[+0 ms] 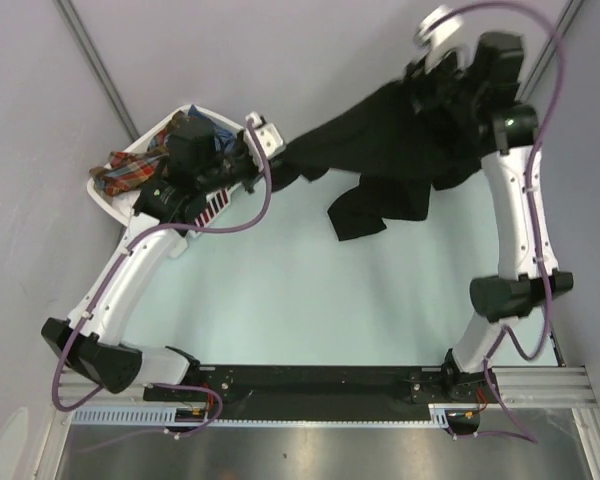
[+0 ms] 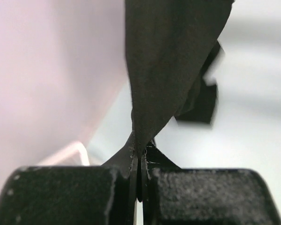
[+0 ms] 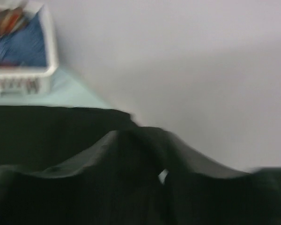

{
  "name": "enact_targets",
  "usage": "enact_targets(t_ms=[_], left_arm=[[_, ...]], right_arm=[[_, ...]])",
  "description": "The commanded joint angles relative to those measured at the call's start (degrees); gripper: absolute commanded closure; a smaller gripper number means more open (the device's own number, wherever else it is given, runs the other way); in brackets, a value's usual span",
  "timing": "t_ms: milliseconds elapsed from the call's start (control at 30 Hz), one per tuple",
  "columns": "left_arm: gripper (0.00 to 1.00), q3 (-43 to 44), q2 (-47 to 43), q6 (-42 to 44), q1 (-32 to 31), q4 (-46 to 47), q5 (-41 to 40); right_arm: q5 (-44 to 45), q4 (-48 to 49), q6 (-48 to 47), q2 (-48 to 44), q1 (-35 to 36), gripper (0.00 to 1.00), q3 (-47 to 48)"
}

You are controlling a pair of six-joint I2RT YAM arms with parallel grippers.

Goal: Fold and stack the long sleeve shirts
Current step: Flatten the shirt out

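Two arms stand bolted to a black rail [image 1: 320, 380] at the bottom of the overhead view, with a strip of bare sheet metal [image 1: 310, 455] below it.

Surface: the counter [image 1: 310, 300] is a pale mint green, matte and unmarked.

Room: plain grey-lilac walls [image 1: 280, 50] close it in on the left, back and right. A grey seam runs diagonally down the upper left and another crosses the upper right corner.

Upper left of frame: a white slatted basket [image 3: 49, 42] sits in the corner of the counter. It holds a red plaid shirt [image 1: 130, 172] and some blue cloth [image 3: 25, 44].

Black shirt [image 1: 380, 140]: it is strung as a dark band from centre-left to the upper right of the frame, above the far half of the counter. A sleeve droops toward the middle. Whether it touches the surface I cannot tell.

Left claw [image 2: 140, 157]: the fingers are pressed together on a pinch of the black shirt, which fans out away from them.

Right claw [image 1: 430, 70]: it is blurred in the upper right, against the shirt's far end. Black cloth fills the lower half of its own camera view, so I cannot tell whether it is apart or clamped.

Purple cables [image 1: 265, 195] loop along both arms.
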Motion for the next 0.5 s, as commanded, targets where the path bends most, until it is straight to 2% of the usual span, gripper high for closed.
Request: enact_targets(t_ms=[0, 33, 100, 133, 233, 300, 367, 467], left_arm=[[1.00, -10.12, -6.69, 6.82, 2.58, -12.37, -1.45], [1.00, -12.66, -7.41, 7.44, 3.90, -14.99, 0.11], [1.00, -13.30, -7.77, 8.93, 8.28, -19.39, 2.93], [1.00, -13.39, -7.85, 9.37, 9.36, -22.28, 3.29], [1.00, -13.04, -8.64, 10.86, 10.42, -26.43, 4.08], [1.00, -12.25, -8.47, 10.35, 10.16, -28.27, 4.70], [1.00, -10.41, -8.03, 9.73, 10.07, -29.34, 5.05], [1.00, -8.47, -7.85, 8.58, 10.07, -29.69, 5.14]], right_arm=[[6.63, -10.75, -11.51, -18.66, 7.82, 0.37, -33.52], [7.98, -9.00, -12.13, -21.42, 6.87, 0.27, -40.72], [7.13, -8.46, -13.53, -24.86, 4.23, 0.24, -53.19], [6.77, -7.50, -13.19, -27.57, 0.83, 0.20, -55.71], [2.55, -6.96, -11.44, -29.79, -4.54, 0.19, -60.64], [-0.70, -7.13, -10.03, -30.15, -5.44, 0.20, -61.97], [-3.33, -6.79, -9.06, -30.67, -4.57, 0.23, -64.77], [-2.39, -1.70, -6.43, -31.81, -0.37, 0.27, -70.05]])
